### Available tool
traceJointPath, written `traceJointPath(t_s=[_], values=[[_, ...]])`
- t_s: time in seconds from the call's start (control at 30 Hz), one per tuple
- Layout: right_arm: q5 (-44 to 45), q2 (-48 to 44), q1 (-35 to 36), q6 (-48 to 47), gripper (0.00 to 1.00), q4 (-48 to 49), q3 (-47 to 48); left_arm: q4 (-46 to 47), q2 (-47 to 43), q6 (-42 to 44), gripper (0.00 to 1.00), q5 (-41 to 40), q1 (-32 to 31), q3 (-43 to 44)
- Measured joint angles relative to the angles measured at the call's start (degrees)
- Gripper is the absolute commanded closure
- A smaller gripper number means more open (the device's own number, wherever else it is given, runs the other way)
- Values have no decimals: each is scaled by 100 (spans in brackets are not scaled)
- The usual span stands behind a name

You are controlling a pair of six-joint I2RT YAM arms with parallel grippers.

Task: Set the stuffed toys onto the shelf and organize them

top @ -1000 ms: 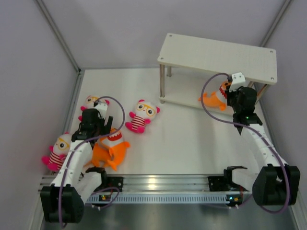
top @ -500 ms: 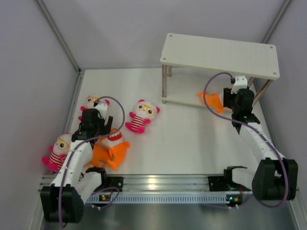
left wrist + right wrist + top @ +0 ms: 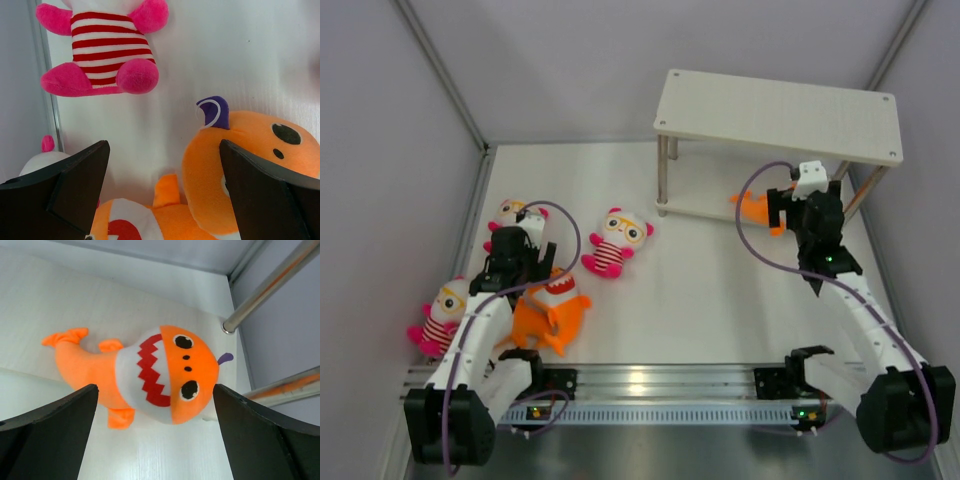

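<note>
Hovering wide open and empty, my right gripper [image 3: 154,386] faces an orange shark [image 3: 165,372] lying on the lower board of the shelf [image 3: 780,115]; my left gripper [image 3: 164,142], equally open, hangs over a second shark [image 3: 250,165], near left.

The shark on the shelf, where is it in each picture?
Top external: the shark is right of the middle, on the shelf's lower board, with only its tail end showing.
Left wrist: not in it; that is another shark.
Right wrist: in the middle, whole, face up.
Shared landmark: the lower board, under the shark in both views.
</note>
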Motion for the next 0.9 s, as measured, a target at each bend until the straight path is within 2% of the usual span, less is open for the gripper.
traceJointPath(t_s=[0.23, 0.33, 0.37, 0.4, 0.47, 0.5, 0.57, 0.7, 0.9], values=[[487, -199, 1010, -175, 1, -201, -2, 0, 0, 2, 2, 0, -9, 0], [498, -693, 1338, 435, 1, 72, -577, -2, 0, 2, 2, 0, -11, 0], [525, -994, 1353, 667, 5, 138, -868, -2, 0, 2, 2, 0, -11, 0], [568, -1305, 1351, 909, 39, 293, -1200, -2, 0, 2, 2, 2, -11, 0], [732, -1816, 1342, 1377, 75, 367, -1703, -2, -2, 2, 2, 2, -15, 0], [866, -2015, 1311, 1628, 100, 426, -1917, 0, -2, 2, 2, 7, -15, 0], [1147, -2129, 1233, 2203, 100, 496, -2129, -2, -2, 4, 2, 20, -15, 0], [1399, -1657, 732, 3195, 100, 748, -2251, -4, -2, 2, 2, 20, -22, 0], [1351, -647, -219, 3825, 100, 1252, -2168, -2, -2, 4, 2, 22, -22, 0]])
